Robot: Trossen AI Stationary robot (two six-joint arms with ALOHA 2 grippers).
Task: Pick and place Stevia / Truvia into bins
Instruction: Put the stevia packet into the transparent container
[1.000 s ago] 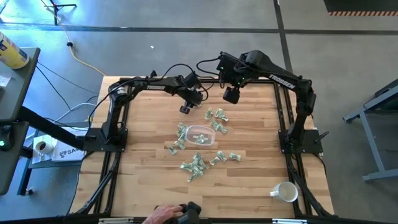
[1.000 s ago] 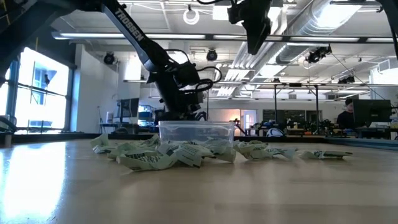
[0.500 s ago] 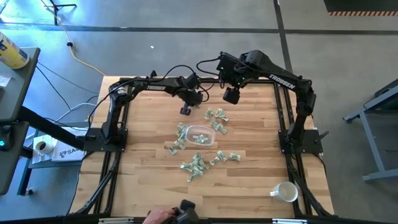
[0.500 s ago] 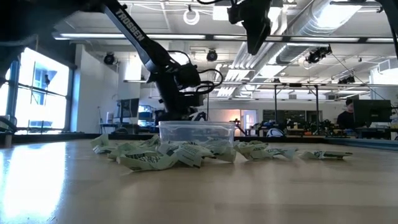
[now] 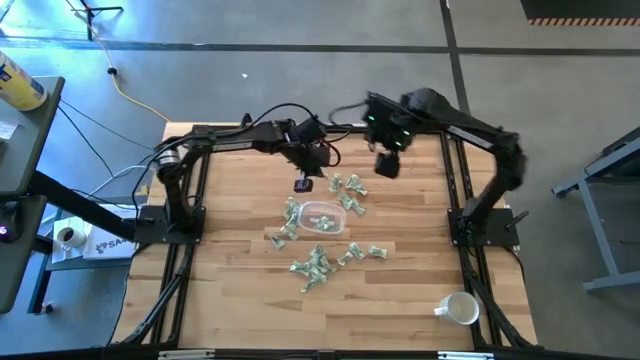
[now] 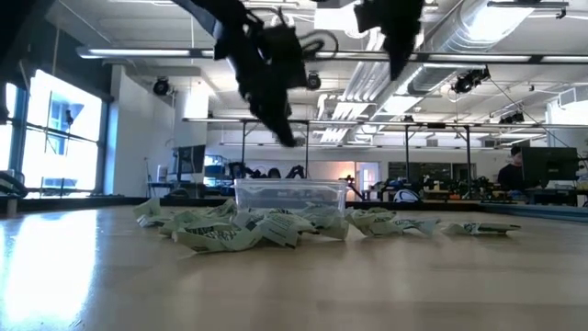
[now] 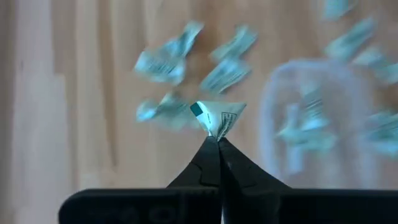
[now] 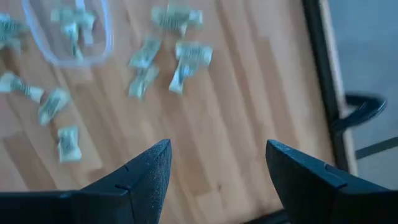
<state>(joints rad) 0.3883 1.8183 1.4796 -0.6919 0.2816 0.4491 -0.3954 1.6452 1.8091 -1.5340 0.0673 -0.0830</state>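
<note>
Green and white Stevia packets (image 5: 348, 190) lie scattered on the wooden table around a clear bin (image 5: 322, 217), which holds a few packets. More packets lie nearer the front (image 5: 315, 265) and left of the bin (image 5: 285, 225). My left gripper (image 5: 303, 183) hangs high above the table just beyond the bin's far left corner, shut on one packet (image 7: 219, 116). My right gripper (image 5: 386, 165) hovers open and high over the far right, with nothing between its fingers (image 8: 217, 155). The low view shows the bin (image 6: 290, 194) standing among the packets. My left gripper pinches one lower corner of a crumpled packet (image 7: 216, 132) between its two fingertips. The fingers come from above, pointing down at a slant. The rest of the packet sticks out past the tips, lifted clear of the table.
A white mug (image 5: 460, 307) stands at the near right corner. Bare wood lies along the table's near and left sides. Black frame rails (image 5: 470, 215) run along both side edges.
My left gripper has shut on a packet at the table just beyond the bin and has risen with it, lifting it clear, shifting slightly toward the bin. My right gripper has moved a little toward the right and near edge, staying open.
</note>
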